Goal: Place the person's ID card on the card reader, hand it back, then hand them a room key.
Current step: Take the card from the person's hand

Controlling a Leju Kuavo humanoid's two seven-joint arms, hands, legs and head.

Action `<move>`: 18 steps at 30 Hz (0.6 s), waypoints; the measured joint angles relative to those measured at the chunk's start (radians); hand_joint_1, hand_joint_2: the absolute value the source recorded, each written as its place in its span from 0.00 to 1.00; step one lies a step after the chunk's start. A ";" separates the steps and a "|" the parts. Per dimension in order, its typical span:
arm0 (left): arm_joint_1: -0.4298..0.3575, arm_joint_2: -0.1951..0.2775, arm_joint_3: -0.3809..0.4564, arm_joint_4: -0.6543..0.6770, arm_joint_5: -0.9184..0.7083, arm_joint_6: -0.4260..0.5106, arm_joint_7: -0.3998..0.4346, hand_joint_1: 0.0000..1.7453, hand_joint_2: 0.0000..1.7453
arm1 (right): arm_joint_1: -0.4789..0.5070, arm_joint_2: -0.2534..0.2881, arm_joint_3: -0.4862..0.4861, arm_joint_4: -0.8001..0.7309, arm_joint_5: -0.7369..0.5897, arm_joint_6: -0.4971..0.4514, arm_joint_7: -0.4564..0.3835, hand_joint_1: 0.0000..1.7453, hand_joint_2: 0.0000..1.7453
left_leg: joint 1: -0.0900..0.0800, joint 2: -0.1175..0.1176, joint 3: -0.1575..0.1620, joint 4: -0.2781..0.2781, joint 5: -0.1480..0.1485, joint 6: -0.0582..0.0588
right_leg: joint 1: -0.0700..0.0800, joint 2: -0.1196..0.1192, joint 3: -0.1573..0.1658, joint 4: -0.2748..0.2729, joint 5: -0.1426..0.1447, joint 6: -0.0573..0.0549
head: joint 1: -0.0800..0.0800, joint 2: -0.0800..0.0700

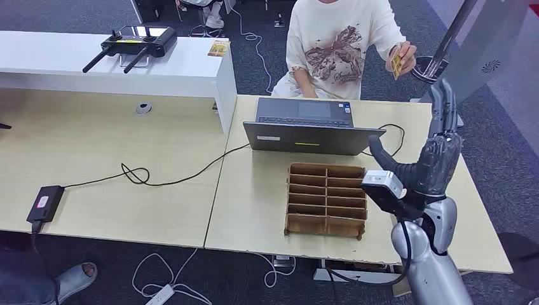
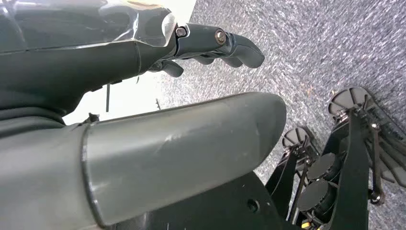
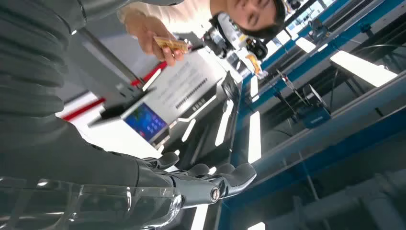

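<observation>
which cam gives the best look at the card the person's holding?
Head view: the card sits in the person's hand, above the raised right hand, with the table for context. Right wrist view shows it closer but turned. Left wrist view looks at the floor.

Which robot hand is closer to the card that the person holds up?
Right. The right hand is raised just below the card; the left hand hangs over the floor.

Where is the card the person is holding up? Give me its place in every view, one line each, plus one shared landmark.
Head view: the card is at upper right, pinched in the person's hand, above and behind the raised right hand.
Right wrist view: the card is near the top, in the same person's hand.
Left wrist view: not in it.
Shared landmark: the person's hand holding the card.
</observation>
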 joint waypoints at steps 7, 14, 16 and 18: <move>-0.001 0.003 0.000 0.000 -0.004 0.010 0.001 0.00 0.00 | -0.156 -0.024 0.039 0.105 0.041 0.002 0.034 0.00 1.00 | 0.000 -0.001 0.000 0.000 0.001 0.000 | 0.000 -0.001 0.000 0.000 0.000 0.000 | 0.000 0.000; -0.002 0.004 0.000 0.000 -0.005 0.012 0.001 0.00 0.00 | -0.185 -0.033 0.057 0.147 0.053 0.007 0.051 0.00 1.00 | 0.000 -0.001 0.000 0.000 0.001 0.000 | 0.000 -0.001 0.000 0.000 0.000 0.000 | 0.000 0.000; -0.002 0.004 0.000 0.000 -0.005 0.018 0.002 0.00 0.00 | -0.207 -0.038 0.068 0.167 0.069 0.029 0.075 0.00 1.00 | 0.000 -0.001 -0.001 0.000 0.001 0.000 | 0.000 -0.001 0.000 0.000 0.000 0.000 | 0.000 0.000; -0.003 0.005 0.000 0.000 -0.007 0.025 0.005 0.00 0.00 | -0.241 -0.043 0.081 0.199 0.085 0.063 0.101 0.00 1.00 | 0.000 -0.001 -0.001 0.000 0.001 0.000 | 0.000 -0.001 0.000 0.000 0.001 0.000 | 0.000 0.000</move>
